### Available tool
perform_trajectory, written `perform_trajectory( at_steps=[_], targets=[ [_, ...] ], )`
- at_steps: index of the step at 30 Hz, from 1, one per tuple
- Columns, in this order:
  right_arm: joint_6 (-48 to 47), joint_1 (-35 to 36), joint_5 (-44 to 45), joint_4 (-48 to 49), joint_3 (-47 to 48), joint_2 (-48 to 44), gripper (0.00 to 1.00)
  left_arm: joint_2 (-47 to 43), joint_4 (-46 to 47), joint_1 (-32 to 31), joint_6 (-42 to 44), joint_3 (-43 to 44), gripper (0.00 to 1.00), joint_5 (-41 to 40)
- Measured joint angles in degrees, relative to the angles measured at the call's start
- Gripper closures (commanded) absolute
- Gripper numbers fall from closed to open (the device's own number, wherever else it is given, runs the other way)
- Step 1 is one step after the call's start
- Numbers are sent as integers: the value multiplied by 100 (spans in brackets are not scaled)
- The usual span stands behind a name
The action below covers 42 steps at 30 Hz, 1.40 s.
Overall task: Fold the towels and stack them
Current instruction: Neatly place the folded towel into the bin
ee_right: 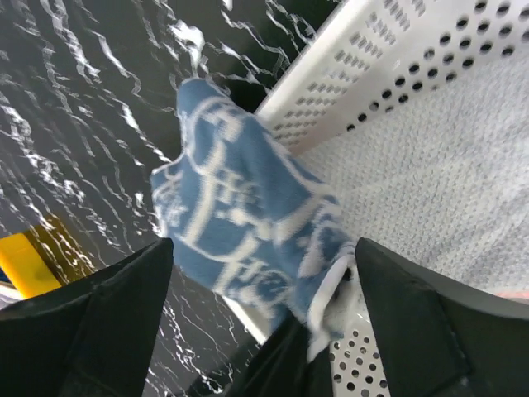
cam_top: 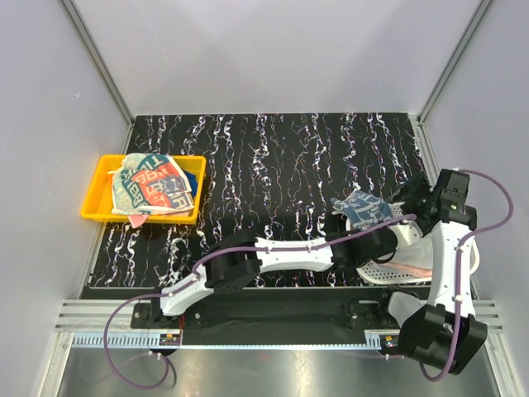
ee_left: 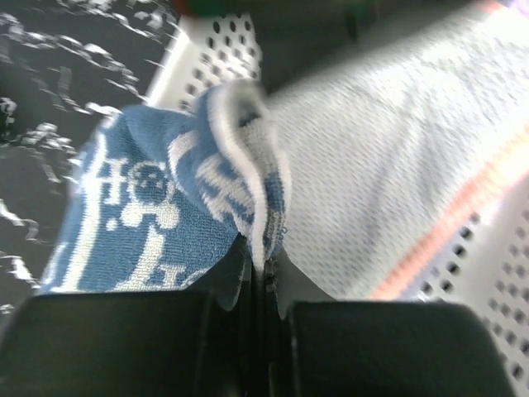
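A blue-and-white printed towel (cam_top: 364, 210) hangs bunched over the left rim of the white mesh basket (cam_top: 388, 273). My left gripper (ee_left: 263, 260) is shut on that blue towel (ee_left: 149, 223), pinching its white hem. My right gripper (ee_right: 263, 248) is open, its fingers (ee_right: 124, 314) spread wide on either side of the same towel (ee_right: 240, 215) without touching it. In the top view it sits at the basket's far side (cam_top: 417, 207). A whitish towel (ee_left: 388, 149) with a pink edge lies in the basket. Folded printed towels (cam_top: 153, 186) lie in the yellow tray (cam_top: 99, 203).
My left arm (cam_top: 281, 252) stretches across the near edge of the black marbled table (cam_top: 273, 165) toward the basket. The basket's perforated wall (ee_right: 380, 58) stands right beside the blue towel. Grey walls close in the table on three sides.
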Motion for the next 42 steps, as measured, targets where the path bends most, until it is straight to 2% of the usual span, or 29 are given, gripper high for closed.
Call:
perform_trajectory(
  at_steps=[8, 19, 26, 33, 37, 40, 41, 42],
  targets=[
    [175, 0, 199, -382, 1403, -669, 0, -315, -988, 192, -800, 201, 100, 1071],
    [529, 0, 170, -566, 2942, -1051, 0, -376, -1930, 649, -2218, 1569, 100, 2691],
    [568, 0, 57, -664, 3397, -1071, 0, -262, -1679, 658, -2955, 1757, 100, 3694],
    [568, 0, -85, -662, 3480, -1091, 0, 326, -1143, 686, -3401, 1827, 100, 4247],
    [568, 0, -129, -660, 3460, -1110, 0, 719, -741, 734, -3668, 1843, 95, 4489],
    [568, 0, -151, -651, 3364, -1152, 0, 1119, -492, 769, -3816, 2162, 84, 4704],
    [568, 0, -166, -649, 3324, -1161, 0, 1217, -400, 772, -3869, 2225, 78, 4809],
    [566, 0, -175, -649, 3289, -1165, 0, 1292, -315, 778, -3912, 2258, 61, 4900]
  ],
)
